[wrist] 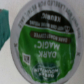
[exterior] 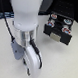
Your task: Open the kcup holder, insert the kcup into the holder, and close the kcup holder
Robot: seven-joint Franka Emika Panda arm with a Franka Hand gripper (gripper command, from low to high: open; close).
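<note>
Plain white tabletop (exterior: 61, 63) under even light, w/ dark cables (exterior: 4, 16) along the exterior view's left.

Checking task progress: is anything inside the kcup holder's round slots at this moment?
In the exterior view, the kcup holder shows pale marks on its dark top; whether a pod sits inside cannot be told at this size. The arm covers the near table. The wrist view is filled by the kcup.

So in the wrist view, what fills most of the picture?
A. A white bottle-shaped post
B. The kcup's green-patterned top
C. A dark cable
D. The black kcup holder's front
B: the kcup fills the wrist view with its round green and black printed top inside a pale rim.
</note>
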